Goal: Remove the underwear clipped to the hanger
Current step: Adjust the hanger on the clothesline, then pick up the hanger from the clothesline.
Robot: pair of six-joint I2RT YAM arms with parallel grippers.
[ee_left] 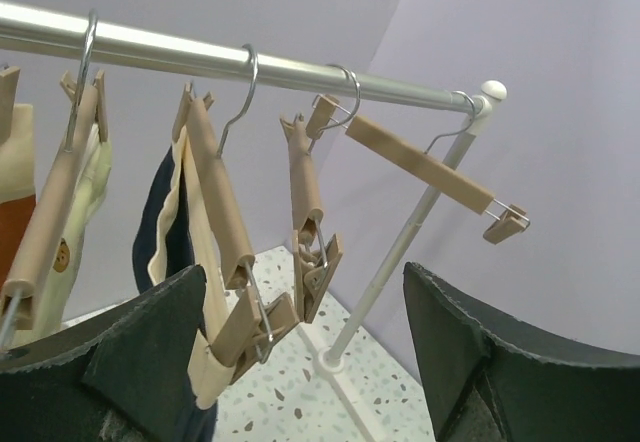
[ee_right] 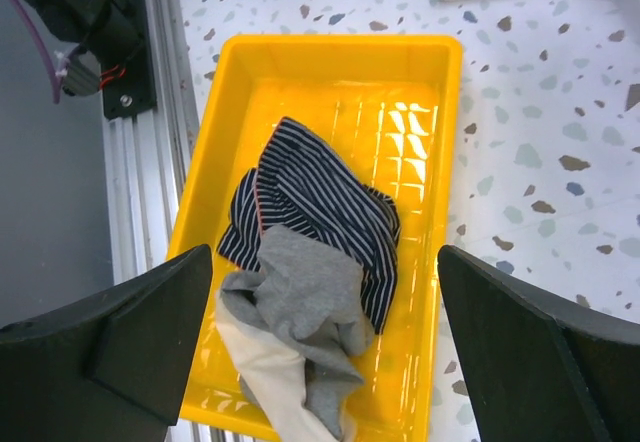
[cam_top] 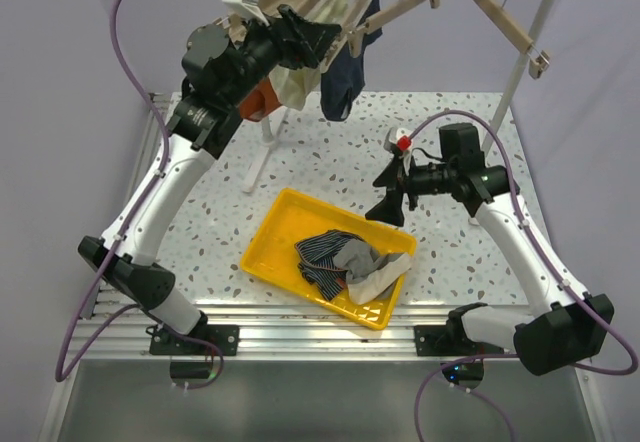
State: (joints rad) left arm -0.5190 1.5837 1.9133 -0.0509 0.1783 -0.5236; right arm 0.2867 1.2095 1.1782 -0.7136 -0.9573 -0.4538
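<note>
Three briefs hang clipped on wooden hangers: navy [cam_top: 345, 87], cream [cam_top: 295, 82] and orange-red [cam_top: 262, 99]. In the left wrist view the navy brief [ee_left: 155, 227] and the cream one [ee_left: 205, 262] hang on neighbouring hangers [ee_left: 215, 187], with the orange-red one [ee_left: 12, 232] at the far left. My left gripper [cam_top: 312, 37] is open and empty just below the hanger clips [ee_left: 250, 322]. A striped navy brief [ee_right: 320, 202] and a grey-white brief [ee_right: 300, 302] lie in the yellow tray [ee_right: 330, 57]. My right gripper [cam_top: 390, 202] is open and empty above the tray [cam_top: 262, 237].
The metal rail [ee_left: 200, 57] carries two bare hangers [ee_left: 430, 172] on its right part. Its white upright [cam_top: 520, 62] stands at the table's back right and a white foot [cam_top: 262, 152] at the back left. The aluminium table edge [ee_right: 130, 192] is near the tray.
</note>
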